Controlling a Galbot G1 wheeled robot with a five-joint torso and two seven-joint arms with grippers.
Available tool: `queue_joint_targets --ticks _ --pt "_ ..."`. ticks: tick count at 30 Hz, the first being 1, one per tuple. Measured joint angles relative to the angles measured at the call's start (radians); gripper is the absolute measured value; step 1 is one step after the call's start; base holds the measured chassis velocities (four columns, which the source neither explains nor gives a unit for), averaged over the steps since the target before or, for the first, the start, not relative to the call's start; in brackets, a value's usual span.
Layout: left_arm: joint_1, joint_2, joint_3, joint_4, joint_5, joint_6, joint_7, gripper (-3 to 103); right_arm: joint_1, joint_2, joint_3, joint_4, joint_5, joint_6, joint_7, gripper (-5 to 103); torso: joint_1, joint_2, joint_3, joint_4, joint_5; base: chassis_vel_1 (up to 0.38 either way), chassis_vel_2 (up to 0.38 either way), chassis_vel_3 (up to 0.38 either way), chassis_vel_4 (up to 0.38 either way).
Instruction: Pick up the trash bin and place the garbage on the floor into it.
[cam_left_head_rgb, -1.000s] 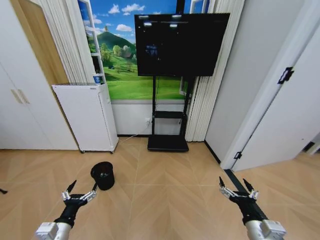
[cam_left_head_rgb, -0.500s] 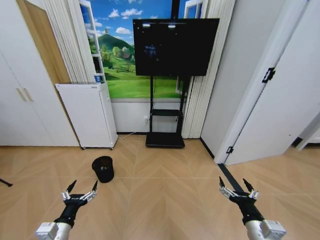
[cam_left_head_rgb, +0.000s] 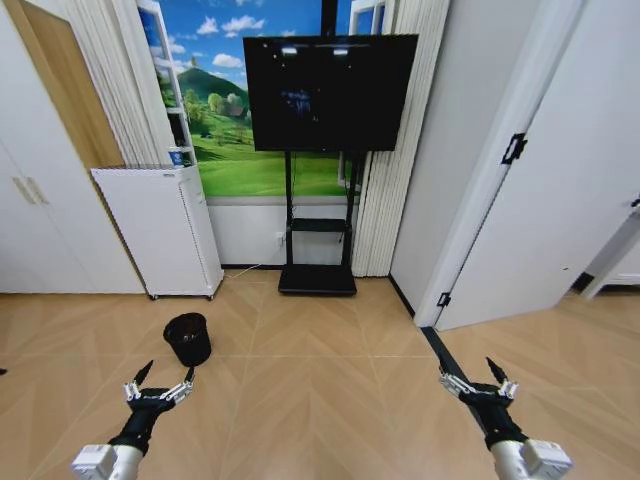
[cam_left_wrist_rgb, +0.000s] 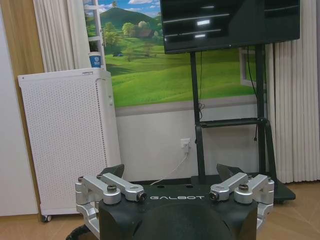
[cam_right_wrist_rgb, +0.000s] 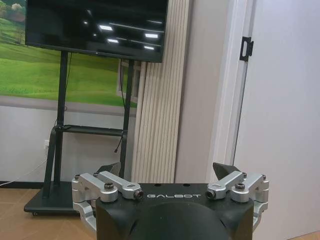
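Observation:
The trash bin (cam_left_head_rgb: 187, 339), a small black round mesh basket, stands upright on the wooden floor in the head view, in front of the white appliance. My left gripper (cam_left_head_rgb: 168, 372) hovers open just short of it and slightly to its left, with nothing between its fingers. My right gripper (cam_left_head_rgb: 468, 372) is open too, far off to the right over bare floor. In the wrist views the left gripper (cam_left_wrist_rgb: 172, 172) and right gripper (cam_right_wrist_rgb: 167, 167) both hold their fingers spread and hold nothing. The garbage is out of view.
A white perforated appliance (cam_left_head_rgb: 160, 230) stands against the back wall behind the bin. A TV (cam_left_head_rgb: 330, 92) on a black stand (cam_left_head_rgb: 317, 280) sits mid-wall, beside curtains. White doors (cam_left_head_rgb: 540, 200) line the right side, a wardrobe (cam_left_head_rgb: 40, 200) the left. Open wooden floor (cam_left_head_rgb: 320, 380) lies ahead.
The whole picture has shifted left, so the camera has moved; the bin now sits a little farther left and higher in view. Both arms keep the same open pose.

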Motion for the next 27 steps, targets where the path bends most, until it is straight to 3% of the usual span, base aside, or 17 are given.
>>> queue_joint_targets --ticks 15,23,24,27 --pt "0.000 0.000 0.000 0.000 0.000 0.000 -0.001 100 0.000 0.000 0.000 0.000 0.000 0.000 0.000 100 0.000 0.000 0.000 0.0003 -0.0002 0.176 0.179 -0.164 -0.178" --pt "0.000 0.000 0.000 0.000 0.000 0.000 -0.001 100 0.000 0.000 0.000 0.000 0.000 0.000 0.000 100 0.000 0.000 0.000 0.0001 -0.0011 0.305 0.293 -0.302 -0.299" --pt "0.000 0.000 -0.001 0.000 0.000 0.000 -0.001 100 0.000 0.000 0.000 0.000 0.000 0.000 0.000 100 0.000 0.000 0.000 0.0001 0.0007 0.356 0.373 -0.351 -0.359" --pt "0.000 0.000 0.000 0.000 0.000 0.000 -0.001 100 0.000 0.000 0.000 0.000 0.000 0.000 0.000 100 0.000 0.000 0.000 0.0003 -0.0015 0.366 0.364 -0.377 -0.359"
